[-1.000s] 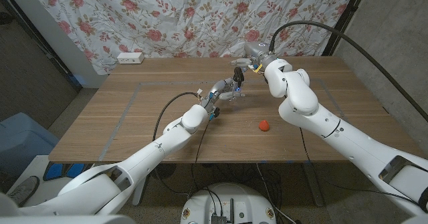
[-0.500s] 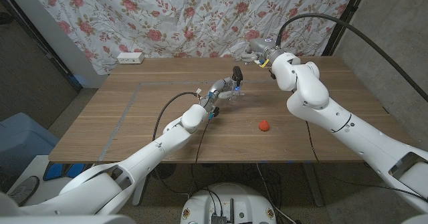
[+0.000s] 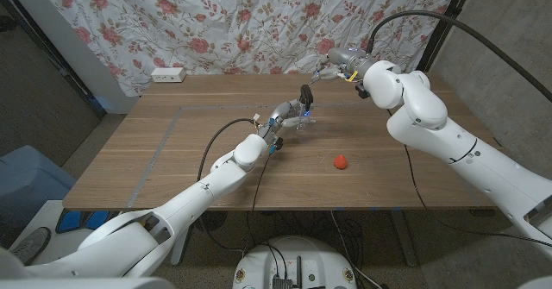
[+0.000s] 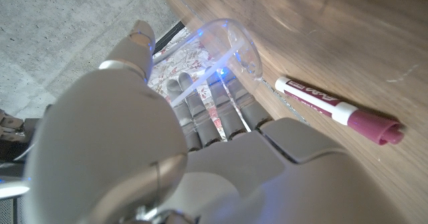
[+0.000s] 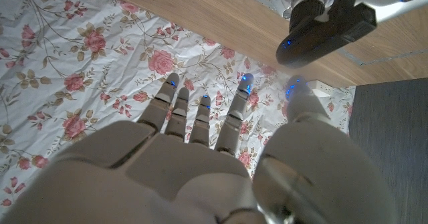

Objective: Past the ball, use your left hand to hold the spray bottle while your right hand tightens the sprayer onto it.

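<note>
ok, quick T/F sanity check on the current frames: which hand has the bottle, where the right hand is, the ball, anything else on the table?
1. The left hand holds the clear spray bottle. True.
2. The right hand grips the sprayer. False: it is open, away from the bottle, toward the floral curtain.
3. The red ball lies on the table, nearer the robot than the bottle. True.
4. A pair of scissors lies by the bottle. False: a marker lies there.
</note>
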Tool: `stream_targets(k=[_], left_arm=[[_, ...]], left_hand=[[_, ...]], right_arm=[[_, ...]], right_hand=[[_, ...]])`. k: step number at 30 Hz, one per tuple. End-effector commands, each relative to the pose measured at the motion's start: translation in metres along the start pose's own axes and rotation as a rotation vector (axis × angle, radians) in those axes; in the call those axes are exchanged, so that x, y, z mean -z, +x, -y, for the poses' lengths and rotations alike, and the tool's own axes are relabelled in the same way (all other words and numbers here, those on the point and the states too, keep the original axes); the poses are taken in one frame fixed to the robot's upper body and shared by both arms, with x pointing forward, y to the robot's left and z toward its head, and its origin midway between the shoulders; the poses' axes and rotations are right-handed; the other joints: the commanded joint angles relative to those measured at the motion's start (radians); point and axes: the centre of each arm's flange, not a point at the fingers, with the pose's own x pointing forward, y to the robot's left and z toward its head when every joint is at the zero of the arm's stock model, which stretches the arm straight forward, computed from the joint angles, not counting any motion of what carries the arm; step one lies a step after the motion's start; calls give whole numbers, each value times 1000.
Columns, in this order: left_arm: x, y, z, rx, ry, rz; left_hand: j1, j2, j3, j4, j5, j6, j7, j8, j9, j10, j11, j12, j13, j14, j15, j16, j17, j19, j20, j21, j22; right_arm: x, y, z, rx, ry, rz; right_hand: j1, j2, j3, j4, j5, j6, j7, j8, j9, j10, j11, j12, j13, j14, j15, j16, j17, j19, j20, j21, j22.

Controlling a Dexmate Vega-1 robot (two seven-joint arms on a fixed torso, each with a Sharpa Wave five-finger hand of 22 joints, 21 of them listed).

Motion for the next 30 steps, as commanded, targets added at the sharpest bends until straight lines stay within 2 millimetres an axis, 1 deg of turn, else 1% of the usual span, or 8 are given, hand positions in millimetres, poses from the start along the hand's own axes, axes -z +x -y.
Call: stream_targets(k=[1,4,8,10,18,24,25,30], left_arm=[[-1,-2,2,7,-8,-4],[-1,-2,2,7,-21,-3],[-2,-1,1,13,-20,-3],[-2,-1,1,18,-22,-4],[-4,2,-1,45,-17,-4],[-4,5,-3,64,-12,-3],[-4,6,-3,65,-12,-2],[-4,9,-4,83,-9,-4]], left_hand=[[4,110,6,0,8,29,11,7,0,4,-1,0,3,10,-146,-1,1,5,-12,-1,2],[3,110,6,0,8,28,11,8,-1,5,-1,0,3,9,-146,-1,1,5,-12,-1,2],[1,111,6,0,8,27,10,9,-2,6,-2,-1,3,10,-146,-3,1,4,-12,-1,2],[1,112,6,0,8,26,10,9,-3,3,-2,-3,4,10,-146,-3,1,4,-11,-2,2],[-2,111,6,0,8,25,10,10,-4,4,-1,-5,4,10,-145,-4,1,3,-11,-2,2],[-3,111,6,0,8,23,9,12,-6,3,-3,-7,5,10,-144,-6,1,3,-11,-3,2],[-4,111,5,0,8,24,9,12,-6,4,-1,-7,5,10,-145,-6,1,3,-11,-3,2],[-5,112,5,0,8,24,9,14,-8,7,1,-8,5,11,-145,-6,2,2,-10,-3,2]], right_arm=[[8,-5,5,-25,-15,69],[10,-5,6,-27,-23,87],[14,-5,7,-16,-32,120],[15,-4,7,-26,-50,133],[19,-1,8,-61,-122,196],[25,2,7,-60,-172,244],[26,2,7,-62,-180,253],[29,3,7,-69,-201,297]], right_hand=[[46,-8,10,2,-7,-41,-20,-13,3,-26,-1,1,4,-20,1,-10,3,-14,7,-4,5],[72,-11,15,4,-12,-56,-35,-18,6,-58,-5,-2,5,-34,4,-14,4,-15,28,-2,4],[103,-12,21,3,-15,-71,-37,-24,8,-70,-6,3,6,-27,9,-11,4,0,47,3,4],[124,-18,22,5,-16,-94,-37,-33,8,-100,-5,0,6,-43,13,-17,5,1,55,2,4],[153,-35,14,15,-10,-172,-37,-70,7,-195,1,-5,7,-116,30,-40,8,-29,59,-8,4],[157,-38,11,19,-5,-195,-37,-82,6,-227,-8,-3,8,-140,17,-44,9,-41,59,-9,4],[157,-40,9,19,-3,-201,-37,-85,6,-242,-8,-5,8,-149,18,-46,9,-45,60,-10,4],[158,-45,6,20,0,-210,-37,-91,5,-254,-11,-3,8,-167,19,-50,9,-54,60,-11,3]])
